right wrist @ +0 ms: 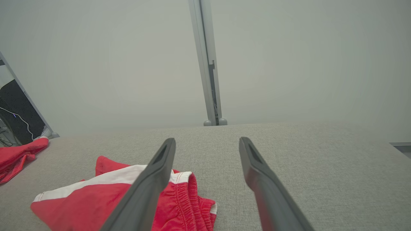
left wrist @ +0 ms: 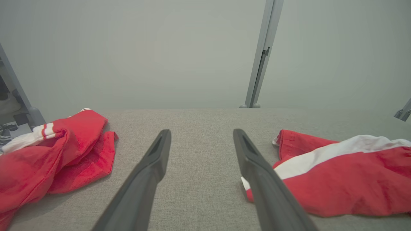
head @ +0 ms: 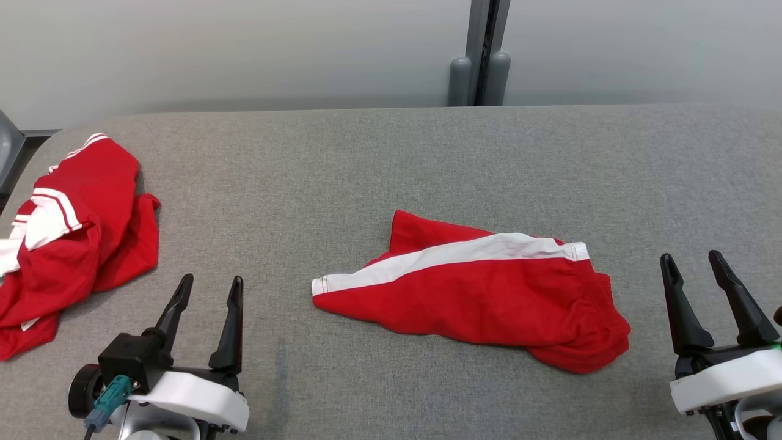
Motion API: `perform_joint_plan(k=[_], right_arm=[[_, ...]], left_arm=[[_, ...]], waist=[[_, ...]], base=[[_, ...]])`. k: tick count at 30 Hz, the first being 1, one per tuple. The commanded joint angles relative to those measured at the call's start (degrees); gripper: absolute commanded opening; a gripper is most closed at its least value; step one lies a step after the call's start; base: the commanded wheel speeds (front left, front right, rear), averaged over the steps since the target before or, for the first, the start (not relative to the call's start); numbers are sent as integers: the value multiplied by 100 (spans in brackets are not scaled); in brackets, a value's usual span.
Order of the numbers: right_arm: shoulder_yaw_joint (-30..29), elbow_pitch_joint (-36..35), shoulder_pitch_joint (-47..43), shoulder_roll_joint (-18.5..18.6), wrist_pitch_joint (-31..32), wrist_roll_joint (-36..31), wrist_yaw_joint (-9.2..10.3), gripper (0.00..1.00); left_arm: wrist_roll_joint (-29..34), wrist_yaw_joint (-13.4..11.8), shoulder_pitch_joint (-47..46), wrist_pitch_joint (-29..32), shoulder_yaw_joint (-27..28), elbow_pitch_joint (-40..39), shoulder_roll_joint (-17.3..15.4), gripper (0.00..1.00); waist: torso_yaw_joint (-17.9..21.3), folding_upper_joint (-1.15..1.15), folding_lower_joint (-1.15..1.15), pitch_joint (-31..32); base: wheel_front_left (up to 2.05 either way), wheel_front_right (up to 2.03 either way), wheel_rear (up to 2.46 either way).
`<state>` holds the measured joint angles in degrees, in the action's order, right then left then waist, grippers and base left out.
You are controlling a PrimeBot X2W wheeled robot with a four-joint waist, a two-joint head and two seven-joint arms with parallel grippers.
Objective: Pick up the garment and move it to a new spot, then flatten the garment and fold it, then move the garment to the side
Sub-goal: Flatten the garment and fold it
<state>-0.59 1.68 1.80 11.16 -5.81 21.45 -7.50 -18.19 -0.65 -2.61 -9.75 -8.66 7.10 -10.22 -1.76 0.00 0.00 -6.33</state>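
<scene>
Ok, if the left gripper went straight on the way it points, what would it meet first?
Nothing near: the left gripper points over bare table, between the crumpled garment and the striped shorts. The way looks free to the back wall, though depth is unclear.

A crumpled red-and-white shirt lies on the grey table, just left of the left gripper. Far ahead, to its right, a grey post with 2 rounded feet stands.
</scene>
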Motion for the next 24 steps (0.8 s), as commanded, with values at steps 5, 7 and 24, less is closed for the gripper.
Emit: perform_joint_plan(k=[5, 7, 24], right_arm=[[13, -47, 74, 34, 49, 28, 1, 100], [22, -62, 123, 44, 51, 37, 1, 100], [355, 62, 526, 162, -27, 170, 1, 100]], left_arm=[[62, 55, -321, 8, -145, -36, -4, 100], [92, 120, -478, 84, -248, 12, 14, 100], [-458, 614, -1421, 1048, -691, 1795, 230, 100]], waist=[[20, 0, 0, -131], [38, 0, 0, -216], [390, 0, 0, -914]], base=[[0, 0, 0], [0, 0, 0], [0, 0, 0]])
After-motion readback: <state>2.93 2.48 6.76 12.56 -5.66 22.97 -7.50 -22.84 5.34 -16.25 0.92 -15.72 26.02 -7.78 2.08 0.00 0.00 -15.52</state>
